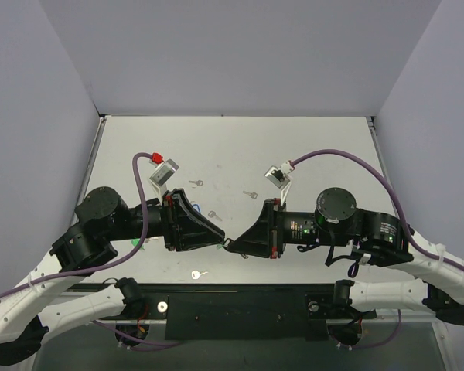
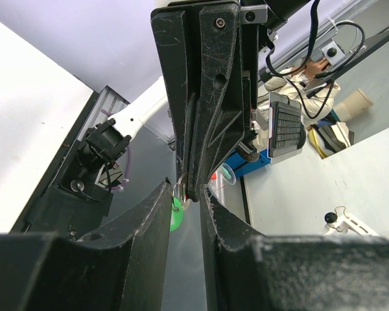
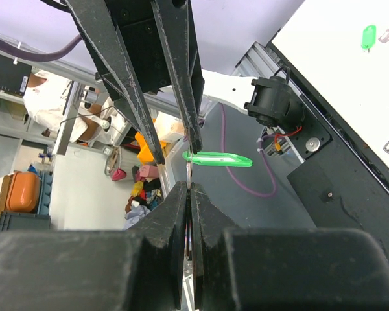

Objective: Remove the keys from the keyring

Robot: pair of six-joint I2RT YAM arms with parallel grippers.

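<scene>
The right tool (image 3: 189, 186) is clamped on the keyring (image 3: 217, 159), its green length level and crosswise to the fingers; the left tool (image 3: 179, 152) straddles it, part-open.

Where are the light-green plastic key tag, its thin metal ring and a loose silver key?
light-green plastic key tag (image 3: 225, 159): right wrist view, middle of its body.
thin metal ring (image 2: 177, 192): left wrist view, its visible arc.
loose silver key (image 1: 250, 194): top external view, its middle.

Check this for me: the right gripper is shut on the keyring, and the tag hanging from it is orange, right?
Not orange: the tag is green, as the right wrist view shows. The right gripper is indeed shut on the keyring.
</scene>
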